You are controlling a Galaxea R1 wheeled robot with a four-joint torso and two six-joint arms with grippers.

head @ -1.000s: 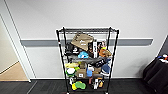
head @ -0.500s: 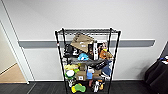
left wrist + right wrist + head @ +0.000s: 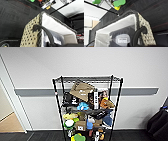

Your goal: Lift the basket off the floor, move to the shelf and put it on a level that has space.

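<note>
Head view: one shelf [image 3: 87,109], top level [image 3: 86,79] bare; wrist views: one basket [image 3: 50,28]; claw states indiscernible.

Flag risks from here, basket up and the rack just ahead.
1. The basket already holds items, so a tilt could spill them.
2. The shelf has crammed lower tiers; only the level on top looks bare, a high lift.
3. A tan box leans just under it and might snag.

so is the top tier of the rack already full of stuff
No, the top tier of the black wire rack looks bare in the head view, while the tiers below are crowded with boxes and toys.
</note>
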